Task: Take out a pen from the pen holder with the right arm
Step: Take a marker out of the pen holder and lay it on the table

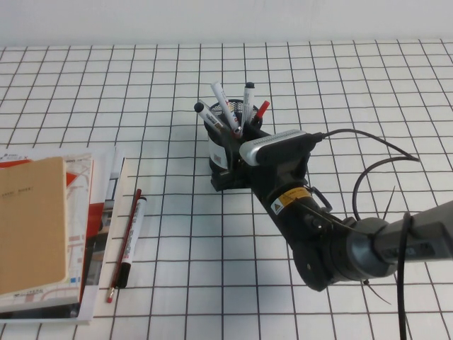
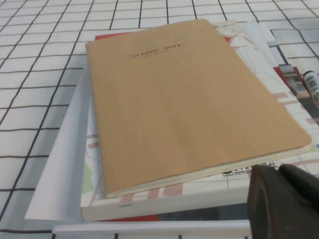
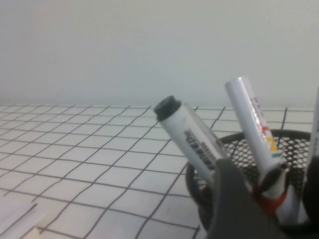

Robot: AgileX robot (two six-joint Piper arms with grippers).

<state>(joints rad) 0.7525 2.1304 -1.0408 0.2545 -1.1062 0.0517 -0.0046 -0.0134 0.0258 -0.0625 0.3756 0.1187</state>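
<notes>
A black mesh pen holder (image 1: 225, 145) stands mid-table with several markers leaning out of it. Among them are a black-capped marker (image 1: 211, 117), a white marker (image 1: 225, 106) and a red-tipped pen (image 1: 261, 110). My right gripper (image 1: 238, 153) is at the holder's right side, open, with one finger in front of it. In the right wrist view the holder's mesh rim (image 3: 294, 144) and the black-capped marker (image 3: 192, 137) are close up. A red-banded pen end (image 3: 270, 195) sits between the two spread fingers of the right gripper (image 3: 271, 201). My left gripper (image 2: 278, 170) hovers by the books, shut and empty.
A brown notebook (image 1: 32, 219) (image 2: 189, 94) lies on a stack of books at the table's left front. Beside the stack lie a black-and-white marker (image 1: 132, 237) and a red pencil (image 1: 122, 249). The right arm's cable (image 1: 368, 173) loops over the table's right side.
</notes>
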